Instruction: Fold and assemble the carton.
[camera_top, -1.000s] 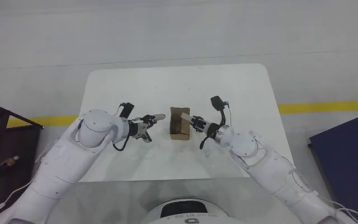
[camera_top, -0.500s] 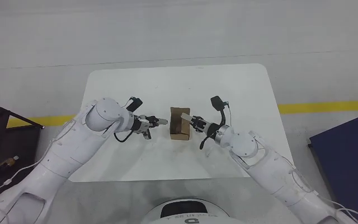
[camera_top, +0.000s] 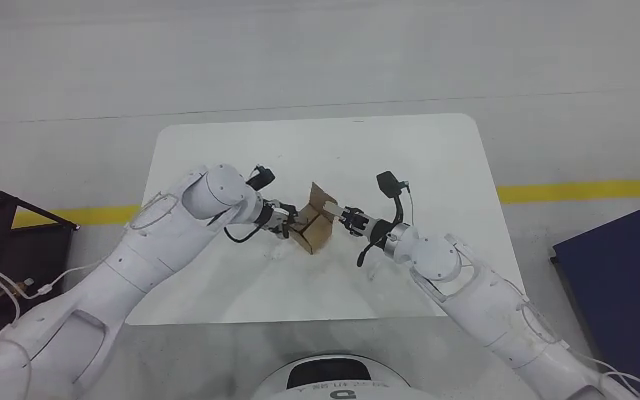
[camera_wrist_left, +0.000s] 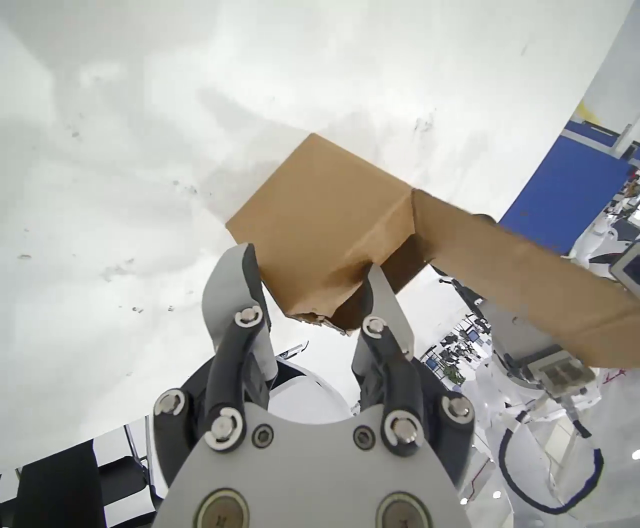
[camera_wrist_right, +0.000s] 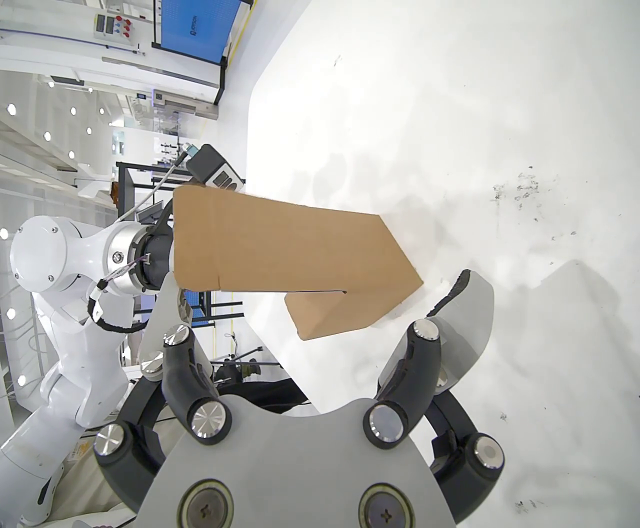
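Note:
The brown carton (camera_top: 316, 228) sits mid-table, tipped and turned at an angle, with one long flap (camera_wrist_left: 525, 285) sticking out toward the right arm. My left gripper (camera_top: 287, 221) meets it from the left side. In the left wrist view that gripper (camera_wrist_left: 310, 270) is shut on the carton's (camera_wrist_left: 320, 225) lower corner, one finger (camera_wrist_left: 247, 280) outside the wall and the other at the dark opening. My right gripper (camera_top: 340, 214) stands open at the carton's right side. Its fingers (camera_wrist_right: 465, 295) are spread wide around the carton (camera_wrist_right: 280, 250), apart from its corner.
The white table (camera_top: 420, 160) has bare room all around the carton. A dark rack (camera_top: 20, 240) stands off the table's left side and a blue panel (camera_top: 600, 270) off its right. A yellow floor line (camera_top: 570, 190) runs behind.
My left arm has moved right until its gripper reached the carton and closed on its corner. The carton has tipped and rotated. The right arm has stayed in place.

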